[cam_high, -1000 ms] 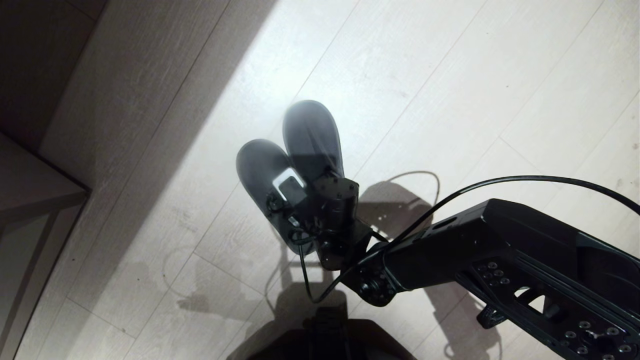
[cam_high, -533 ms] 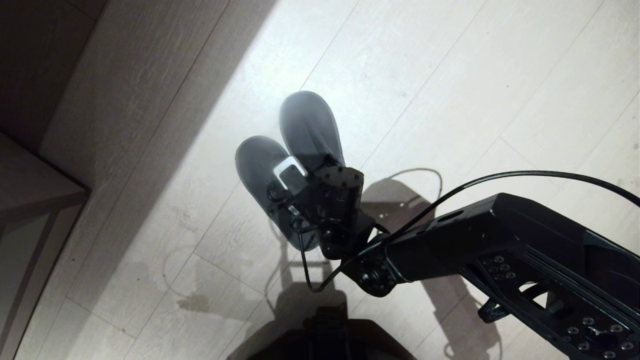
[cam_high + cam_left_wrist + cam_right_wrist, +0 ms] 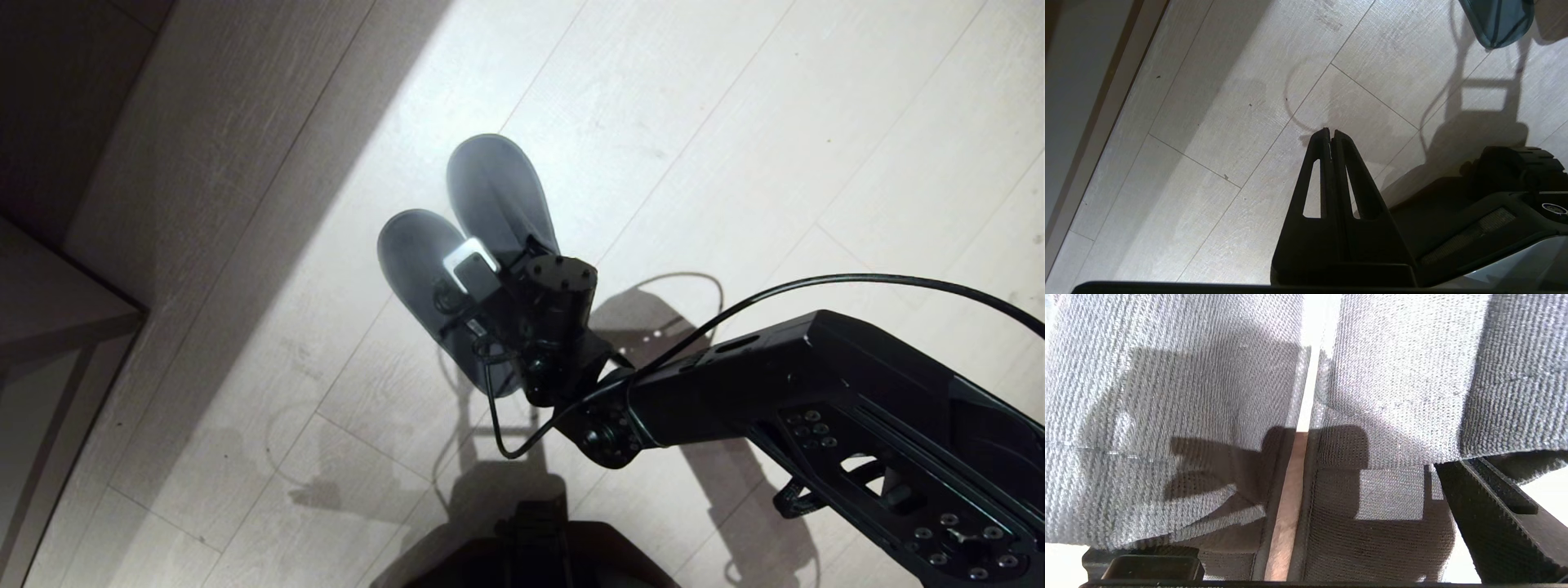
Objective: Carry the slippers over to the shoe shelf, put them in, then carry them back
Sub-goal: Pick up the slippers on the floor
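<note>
Right gripper (image 3: 498, 294): reached out on a black arm (image 3: 816, 392) from the right side, over the middle of the floor (image 3: 735, 122); grasped the slippers at their heel ends, with the jaws spread wide to take both at once.

Right fingers (image 3: 1494, 514): one serrated black finger lay against the outer side of one slipper, and the other finger showed only as a dark block at the far side of the pair.

The slippers (image 3: 482, 212): held in the right gripper, side by side and slightly apart, with the toes pointing away from the robot. Looked dark grey against the bright band of the floor. Knit fabric filled the right wrist view (image 3: 1167, 396), with a thin gap between the two shoes. One rounded end also showed in the left wrist view (image 3: 1496, 20).

Left gripper (image 3: 1329, 132): hung low near the robot's base with the fingers pressed together, nothing between them, well apart from the slippers.

Floor: pale wood-look planks, shaded along the left edge and lit in a diagonal band under the slippers.

Cable (image 3: 816, 286): arched from the right edge down to the right wrist.

Wooden unit (image 3: 49, 310): pale board at the floor's left edge, in shadow; could not tell whether it was the shoe shelf.
</note>
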{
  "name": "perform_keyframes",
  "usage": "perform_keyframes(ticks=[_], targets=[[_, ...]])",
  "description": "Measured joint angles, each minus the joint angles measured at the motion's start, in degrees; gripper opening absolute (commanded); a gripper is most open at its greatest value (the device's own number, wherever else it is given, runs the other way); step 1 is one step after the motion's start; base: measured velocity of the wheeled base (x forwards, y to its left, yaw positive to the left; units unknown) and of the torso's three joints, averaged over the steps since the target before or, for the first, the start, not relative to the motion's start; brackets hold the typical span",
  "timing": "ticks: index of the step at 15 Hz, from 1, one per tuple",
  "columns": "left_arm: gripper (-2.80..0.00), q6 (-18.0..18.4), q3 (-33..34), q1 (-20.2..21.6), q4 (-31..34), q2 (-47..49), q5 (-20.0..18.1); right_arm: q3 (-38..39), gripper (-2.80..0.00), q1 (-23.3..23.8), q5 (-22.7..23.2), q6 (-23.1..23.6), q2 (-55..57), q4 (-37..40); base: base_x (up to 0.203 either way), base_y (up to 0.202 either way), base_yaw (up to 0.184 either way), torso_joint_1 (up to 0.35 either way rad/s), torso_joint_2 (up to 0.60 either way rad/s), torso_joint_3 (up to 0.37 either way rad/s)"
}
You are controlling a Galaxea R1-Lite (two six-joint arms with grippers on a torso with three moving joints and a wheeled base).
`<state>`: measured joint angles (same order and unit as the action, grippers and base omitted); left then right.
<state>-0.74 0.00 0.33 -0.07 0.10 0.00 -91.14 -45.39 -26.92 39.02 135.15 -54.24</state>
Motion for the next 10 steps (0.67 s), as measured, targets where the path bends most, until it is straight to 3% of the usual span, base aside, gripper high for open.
perform_keyframes(ticks=[10], targets=[[-2.80, 0.0, 0.0, 0.0, 0.0, 0.0, 0.0, -4.0, 0.00, 0.7, 5.9, 0.8, 0.2, 0.0, 0.000, 0.000, 0.000, 0.000, 0.00, 0.000]])
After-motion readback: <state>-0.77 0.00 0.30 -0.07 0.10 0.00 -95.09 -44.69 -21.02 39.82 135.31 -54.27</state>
